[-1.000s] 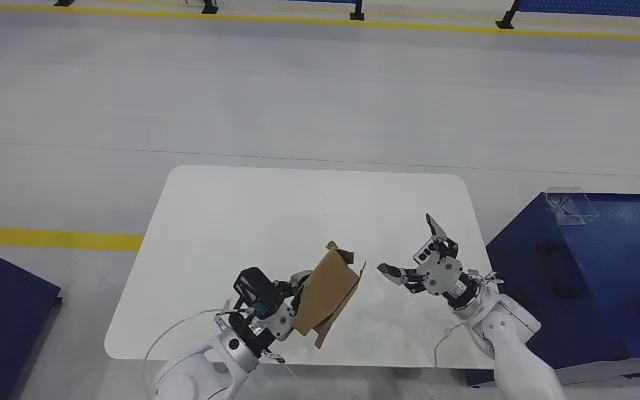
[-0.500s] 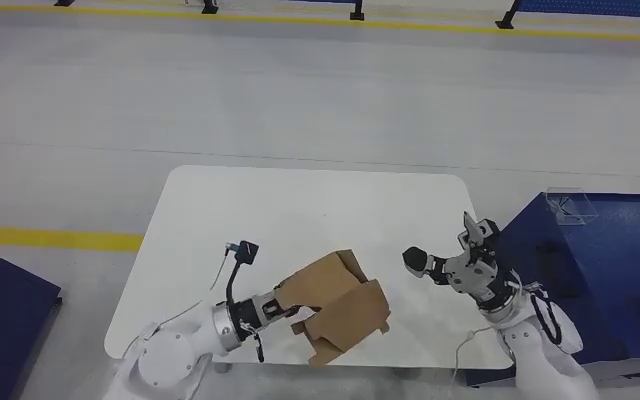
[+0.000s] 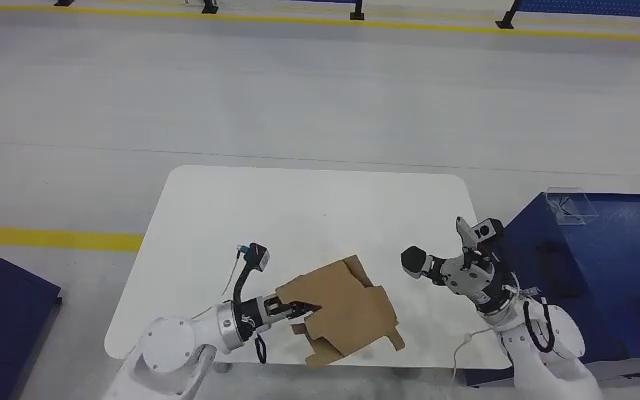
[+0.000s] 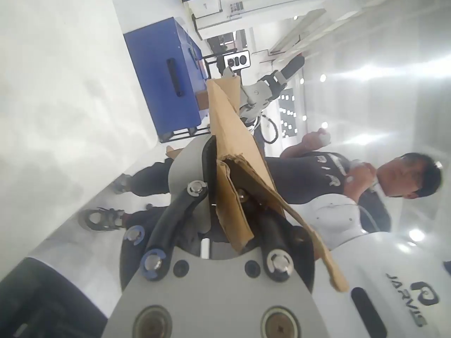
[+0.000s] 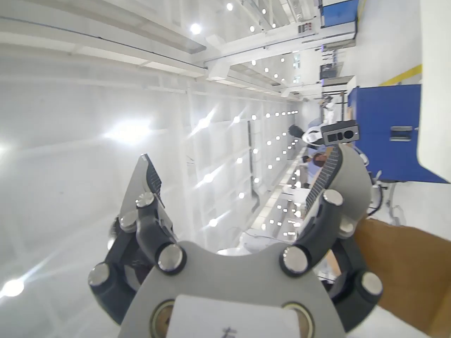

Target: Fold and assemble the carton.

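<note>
Carton [image 3: 345, 305] pinched by the left tool [image 3: 303, 308] — still flat, opening step in hand.
Left tool is clenched on one panel edge. From it the brown sheet spreads well above the worktop's [image 3: 300, 210] near rim, its long axis pointing away toward the right tool [image 3: 437, 245], with loose flaps off either side. That tool stands spread wide and empty just past the far end, not touching. Next, I judge, it must catch that free end to square the panels.

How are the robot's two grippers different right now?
The left gripper is shut on the cardboard carton; the right gripper is open and holds nothing. The left gripper touches the carton, while the right gripper hangs apart from it, off to one side. Both are over the white table.
</note>
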Robot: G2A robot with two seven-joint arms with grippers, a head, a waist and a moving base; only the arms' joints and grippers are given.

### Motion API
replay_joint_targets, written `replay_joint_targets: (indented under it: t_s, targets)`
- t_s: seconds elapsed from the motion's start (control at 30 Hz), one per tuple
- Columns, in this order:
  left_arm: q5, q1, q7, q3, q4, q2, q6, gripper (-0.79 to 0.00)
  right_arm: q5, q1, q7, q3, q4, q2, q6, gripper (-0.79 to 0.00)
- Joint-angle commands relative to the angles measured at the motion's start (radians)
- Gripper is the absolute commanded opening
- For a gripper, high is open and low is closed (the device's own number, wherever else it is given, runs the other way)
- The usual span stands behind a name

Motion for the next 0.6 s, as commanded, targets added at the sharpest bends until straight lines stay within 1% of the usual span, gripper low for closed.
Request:
replay_joint_targets:
  t_s: [0.0, 0.07, 0.2, 0.23, 0.27, 0.33, 0.4, 0.47, 0.57]
  targets:
    - [-0.158, -0.020, -0.021, -0.012, 0.024, -0.002, 0.116, -0.785, -0.046, -0.003, 0.012, 0.025, 0.001, 0.003, -0.021, 0.000]
    - [-0.306, -0.039, -0.029, -0.011, 0.063, -0.006, 0.262, -0.785, -0.081, -0.006, 0.034, 0.048, 0.004, 0.008, -0.028, 0.000]
    - [-0.565, -0.100, 0.067, 0.010, 0.160, -0.019, 0.602, -0.785, -0.166, -0.010, 0.053, 0.081, 0.014, 0.015, -0.053, 0.000]
    - [-0.598, -0.124, 0.091, 0.024, 0.175, -0.022, 0.672, -0.785, -0.180, -0.011, 0.051, 0.082, 0.021, 0.016, -0.055, 0.000]
    - [-0.602, -0.148, 0.103, 0.038, 0.174, -0.023, 0.701, -0.785, -0.195, -0.011, 0.050, 0.079, 0.024, 0.017, -0.057, 0.000]
    - [-0.589, -0.164, 0.119, 0.054, 0.173, -0.025, 0.686, -0.785, -0.198, -0.012, 0.046, 0.074, 0.027, 0.017, -0.059, 0.000]
    - [-0.587, -0.167, 0.099, 0.071, 0.161, -0.025, 0.681, -0.785, -0.198, -0.012, 0.046, 0.074, 0.027, 0.017, -0.059, 0.000]
    - [-0.551, -0.168, 0.059, 0.076, 0.138, -0.021, 0.627, -0.785, -0.198, -0.012, 0.046, 0.074, 0.027, 0.017, -0.059, 0.000]
    - [-0.464, -0.152, 0.011, 0.085, 0.124, -0.013, 0.540, -0.785, -0.174, -0.018, 0.039, 0.063, 0.020, 0.015, -0.045, 0.000]
